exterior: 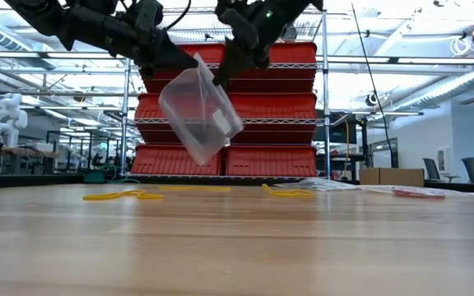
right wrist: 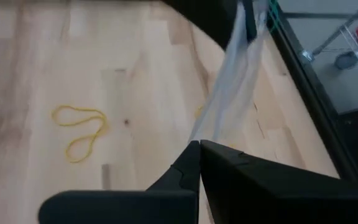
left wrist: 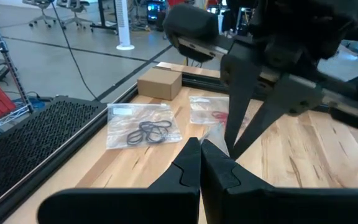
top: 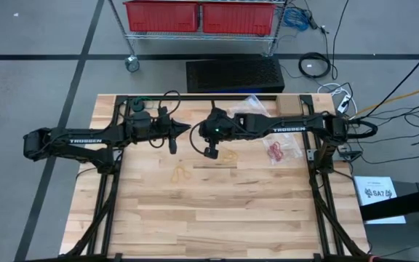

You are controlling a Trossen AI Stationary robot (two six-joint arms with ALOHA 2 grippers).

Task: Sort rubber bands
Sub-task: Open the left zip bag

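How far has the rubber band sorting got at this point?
Done: black bands and red bands lie in bags. In hand: left end effector and right end effector, both shut, hold a clear bag up. Left: yellow bands loose on the table.

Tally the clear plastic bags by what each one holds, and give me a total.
Bag holding black bands: 1
Bag holding red bands: 1
Lifted bag, pinched in the air by the left gripper and right gripper, contents unclear: 1
Total: 3 bags
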